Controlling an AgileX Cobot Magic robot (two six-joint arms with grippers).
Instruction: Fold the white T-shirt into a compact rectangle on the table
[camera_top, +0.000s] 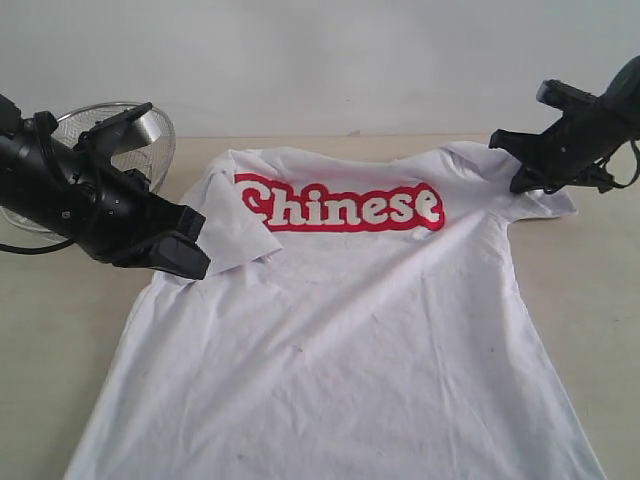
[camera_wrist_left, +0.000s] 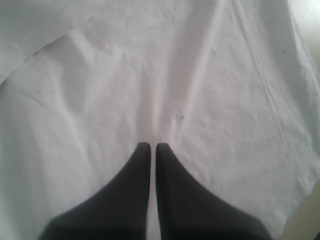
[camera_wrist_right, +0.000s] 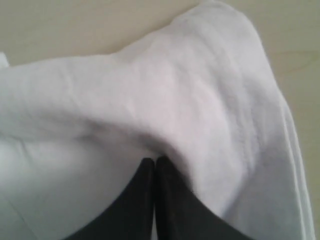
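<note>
The fingers of the left gripper (camera_wrist_left: 152, 146) are pressed together with only a hairline gap, their tips well above the white cloth. A soft crease runs below the tips, and no fabric is pinched between them. The fingers of the right gripper (camera_wrist_right: 154, 160) are closed too, and here the cloth rises in a bunched ridge right at the tips, so they are gripping a fold of the white T-shirt (camera_top: 350, 330).

From the exterior view, the left gripper hovers at the shirt's edge beside the sleeve (camera_top: 240, 235) on its side, which is folded inward and overlaps the start of the red-outlined "Chinese" lettering (camera_top: 340, 205). The right gripper is at the opposite shoulder, where the other sleeve (camera_top: 548, 200) is lifted a little off the surface.

The shirt lies spread flat, chest up, on the pale beige tabletop (camera_top: 60, 330), its hem running out of the near edge of the view. A round wire-mesh basket (camera_top: 95, 125) stands on the tabletop behind the left arm, clear of the shirt.
</note>
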